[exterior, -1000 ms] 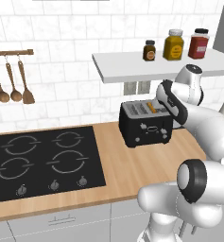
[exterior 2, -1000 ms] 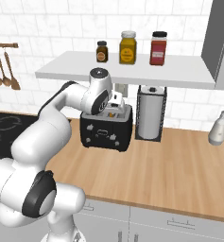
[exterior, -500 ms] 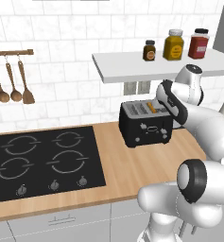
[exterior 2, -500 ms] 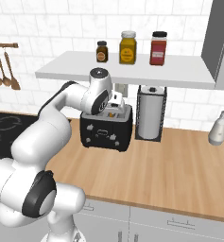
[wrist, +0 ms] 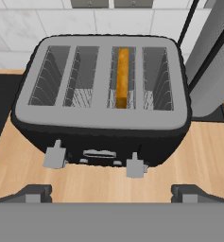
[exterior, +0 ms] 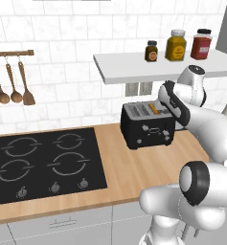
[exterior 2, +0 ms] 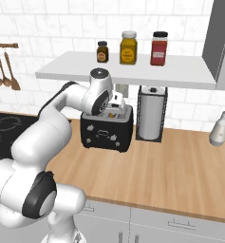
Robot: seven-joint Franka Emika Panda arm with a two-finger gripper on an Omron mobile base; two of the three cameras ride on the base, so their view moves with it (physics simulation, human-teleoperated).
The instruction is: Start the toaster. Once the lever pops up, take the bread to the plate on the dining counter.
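Note:
The black toaster [wrist: 101, 137] stands on the wooden counter against the tiled wall, also seen from the base cameras [exterior: 148, 127] [exterior 2: 107, 132]. A slice of bread [wrist: 122, 75] sits edge-up in the third slot from the left, its orange-brown crust showing [exterior: 154, 109]. Two grey levers [wrist: 55, 156] stick out of the toaster's front. My gripper [wrist: 112, 193] hovers above the toaster's front edge, open, with nothing between its fingers and touching nothing. The plate and the dining counter are out of view.
A paper towel roll in a black holder [exterior 2: 151, 113] stands just right of the toaster. A white shelf [exterior 2: 128, 72] with three jars hangs low overhead. The black stovetop [exterior: 43, 162] lies left; a white bottle [exterior 2: 218, 130] stands far right.

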